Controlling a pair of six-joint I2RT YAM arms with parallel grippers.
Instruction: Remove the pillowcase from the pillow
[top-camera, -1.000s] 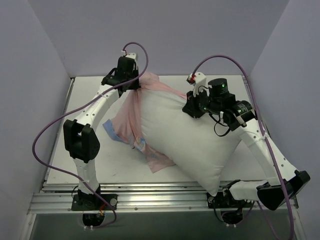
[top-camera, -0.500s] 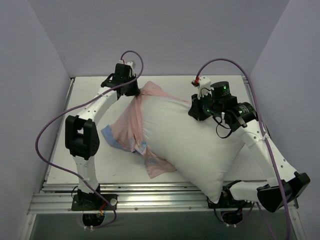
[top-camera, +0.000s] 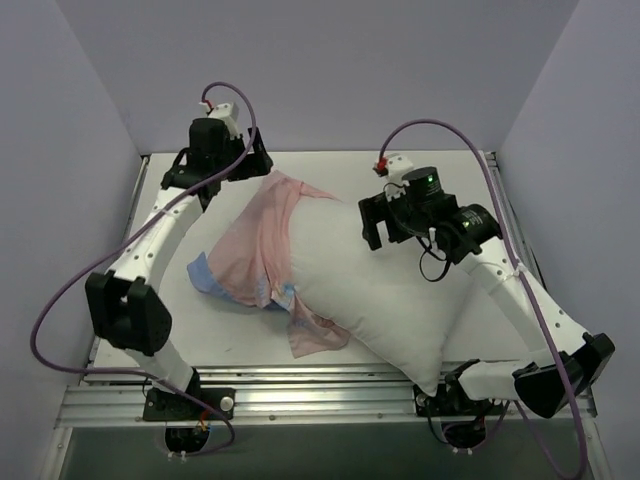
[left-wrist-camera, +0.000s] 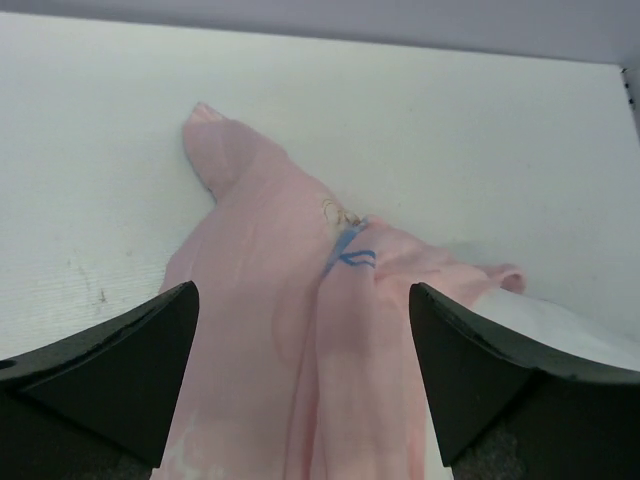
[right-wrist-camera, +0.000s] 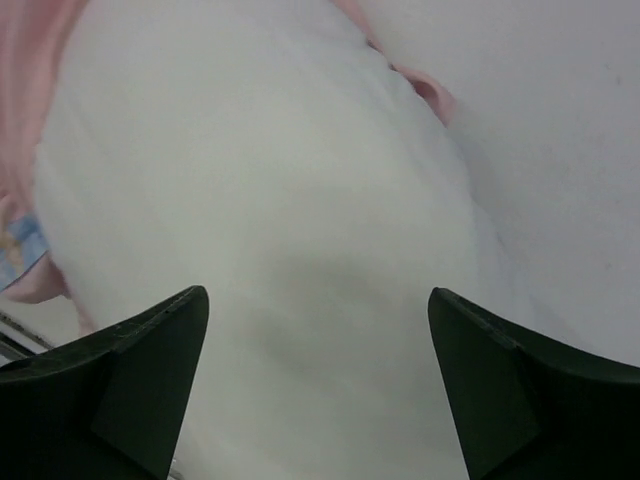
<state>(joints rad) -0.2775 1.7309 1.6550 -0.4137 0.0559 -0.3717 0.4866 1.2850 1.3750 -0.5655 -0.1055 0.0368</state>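
**Both hands spread, cover clinging to one end**

The pillowcase (top-camera: 255, 245), pink side out, drapes over the upper-left end of the pillow (top-camera: 380, 290), which fills the frame's centre. The left hand (top-camera: 252, 165) hovers spread at the fabric's far tip. The right hand (top-camera: 372, 222) is spread too, empty above bare white cushion. The likely best move is for the right hand to pin the pillow while the left pinches the bunched tip and drags lower-left, where bare counter (top-camera: 220, 330) lies. The walls crowd the upper edge.
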